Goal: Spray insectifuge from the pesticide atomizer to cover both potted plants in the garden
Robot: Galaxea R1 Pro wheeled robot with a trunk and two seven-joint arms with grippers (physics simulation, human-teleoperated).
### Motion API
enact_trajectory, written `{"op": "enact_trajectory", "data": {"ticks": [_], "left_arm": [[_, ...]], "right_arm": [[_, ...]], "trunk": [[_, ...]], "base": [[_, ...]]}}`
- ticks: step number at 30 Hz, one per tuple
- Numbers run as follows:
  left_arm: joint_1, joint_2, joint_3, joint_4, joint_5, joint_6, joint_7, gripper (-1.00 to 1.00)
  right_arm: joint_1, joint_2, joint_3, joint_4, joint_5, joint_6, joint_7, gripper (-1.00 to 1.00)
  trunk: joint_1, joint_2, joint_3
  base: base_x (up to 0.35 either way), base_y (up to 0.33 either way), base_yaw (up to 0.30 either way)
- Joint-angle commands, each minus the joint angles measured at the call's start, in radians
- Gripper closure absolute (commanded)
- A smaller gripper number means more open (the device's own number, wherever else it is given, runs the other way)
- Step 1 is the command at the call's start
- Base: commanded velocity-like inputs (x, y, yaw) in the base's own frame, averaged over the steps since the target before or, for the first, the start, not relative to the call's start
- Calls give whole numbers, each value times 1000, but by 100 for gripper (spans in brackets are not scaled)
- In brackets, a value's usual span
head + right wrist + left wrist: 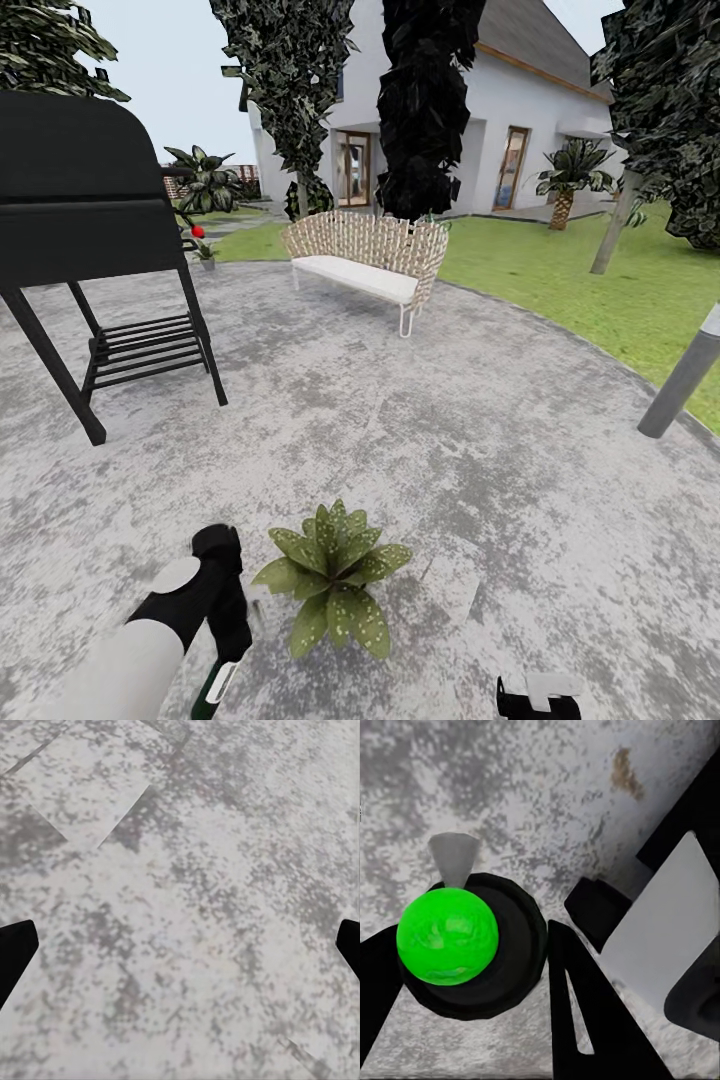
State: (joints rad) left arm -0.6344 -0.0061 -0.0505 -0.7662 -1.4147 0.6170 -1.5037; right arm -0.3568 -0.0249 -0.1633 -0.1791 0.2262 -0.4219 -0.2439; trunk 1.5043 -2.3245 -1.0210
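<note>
Your left gripper (232,640) hangs low over the round grey stone patio (480,450), and its fingers (585,1020) are closed on the pesticide atomizer (215,688), whose dark green body with its white label band pokes out below the hand at the bottom of the head view. In the left wrist view you look straight down on the atomizer (448,936): a bright green rounded cap in a black collar, with a whitish nozzle pointing away over the stone. Just beside that hand sits one potted plant (333,575), a low rosette of speckled green leaves resting directly on the patio, well away from the grass. Your right gripper (540,698) shows at the bottom edge of the head view; in its wrist view the dark fingers (15,952) stand wide apart over bare stone, holding nothing. Farther across the patio stand a black grill (85,230) and a wicker bench (365,260).
</note>
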Motion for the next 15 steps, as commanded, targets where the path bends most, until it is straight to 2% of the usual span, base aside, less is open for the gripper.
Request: {"op": "enact_trajectory", "data": {"ticks": [1, 2, 5, 7, 11, 15], "left_arm": [[0, -2, -23, 0, -13, 11, -7, 100], [1, -2, -43, 4, -18, 12, -6, 100], [1, -1, -56, 8, -22, 12, 5, 100], [1, -1, -59, 9, -24, 18, 10, 100], [1, -3, -58, 10, -19, 79, 34, 100], [1, -6, -59, 11, -24, 90, 38, 100]], "right_arm": [[-1, 1, -6, 1, 10, -3, -3, -100], [-1, 2, -6, 1, 10, -3, -3, -100], [-1, 2, -7, 1, 10, -3, -3, -100], [-1, 2, -7, 1, 10, -3, -3, -100], [-1, 2, -7, 1, 10, -3, -3, -100], [-1, 2, -6, 1, 10, -3, -3, -100]], "trunk": [[0, 0, -1], [0, 0, -1], [0, 0, -1], [0, 0, -1], [0, 0, -1], [0, 0, -1]], "base": [[0, 0, 0], [0, 0, 0], [0, 0, -43], [0, 0, -232], [0, 0, -292], [0, 0, -242]]}}
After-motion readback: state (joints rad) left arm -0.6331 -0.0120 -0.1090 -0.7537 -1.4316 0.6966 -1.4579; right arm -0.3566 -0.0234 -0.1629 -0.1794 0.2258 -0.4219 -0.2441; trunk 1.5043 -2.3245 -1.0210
